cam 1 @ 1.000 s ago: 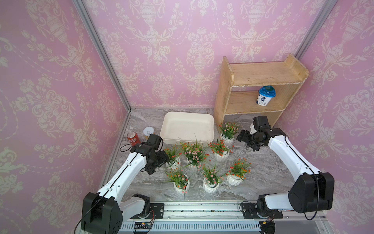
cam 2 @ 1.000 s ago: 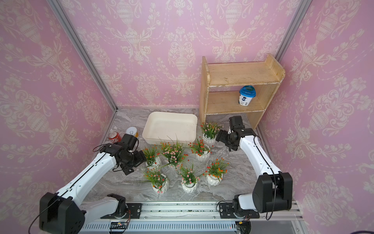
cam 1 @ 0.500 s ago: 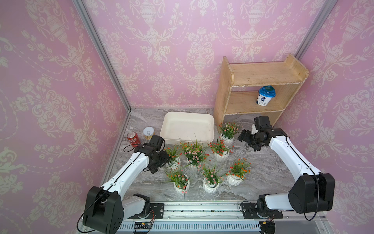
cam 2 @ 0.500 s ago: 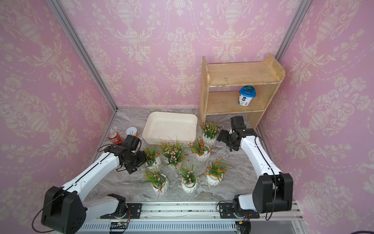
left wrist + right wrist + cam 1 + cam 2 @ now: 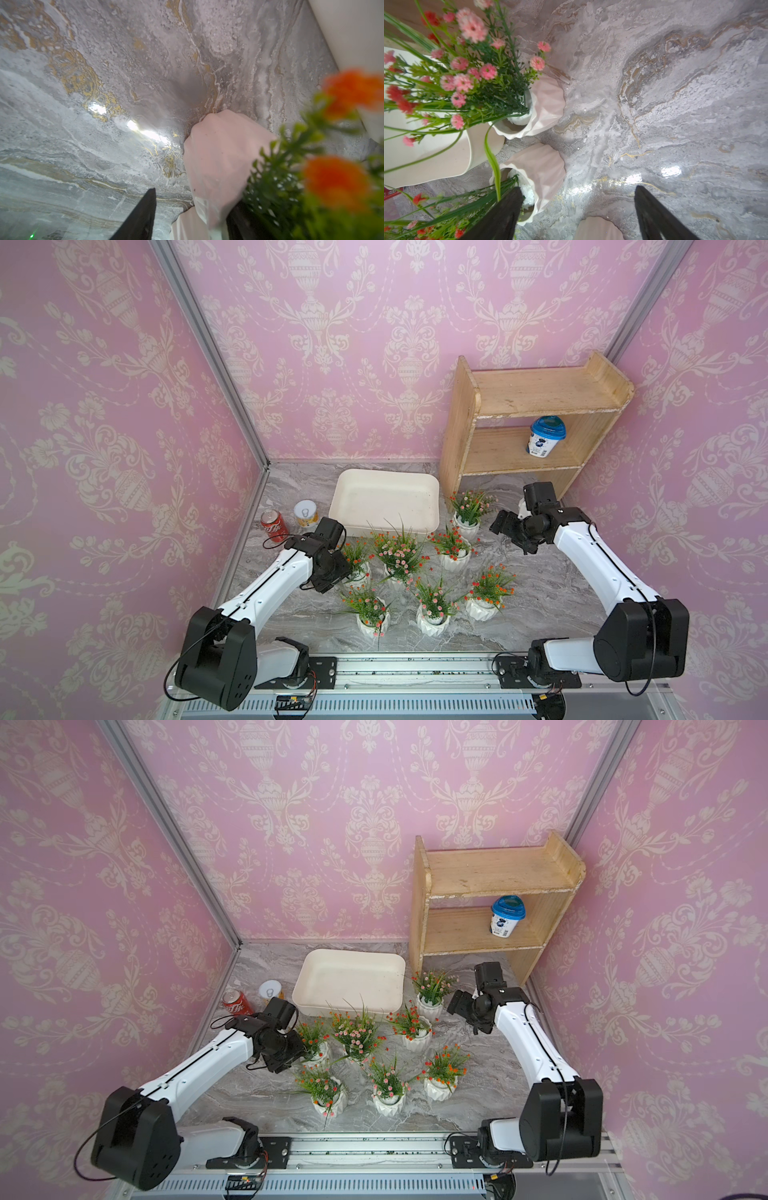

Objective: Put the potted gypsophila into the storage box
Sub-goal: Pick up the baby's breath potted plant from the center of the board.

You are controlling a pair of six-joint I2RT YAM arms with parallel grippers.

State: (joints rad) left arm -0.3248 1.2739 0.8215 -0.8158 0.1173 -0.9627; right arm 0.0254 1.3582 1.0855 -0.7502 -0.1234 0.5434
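Several potted gypsophila in white ribbed pots stand in front of the cream storage box (image 5: 386, 502) (image 5: 351, 982), which holds nothing. My left gripper (image 5: 340, 568) (image 5: 297, 1048) is at the leftmost pot, the one with orange flowers (image 5: 356, 564) (image 5: 316, 1042). In the left wrist view its jaws straddle that pot's wall (image 5: 216, 162). One finger (image 5: 143, 216) stands outside with a gap of marble showing, and the other is dark among the stems. My right gripper (image 5: 505, 526) (image 5: 457, 1006) (image 5: 579, 207) is open beside the pink-flowered pot (image 5: 467, 522) (image 5: 546, 108).
A wooden shelf unit (image 5: 536, 406) at the back right holds a blue-lidded cup (image 5: 547, 441). A red cola can (image 5: 273, 524) and a yellow tin (image 5: 306, 514) stand left of the box. Other flowerpots (image 5: 434, 614) crowd the middle of the marble table.
My left gripper has moved right onto the orange-flowered pot and its jaws have narrowed. The right arm has barely shifted and its jaws stay wide.
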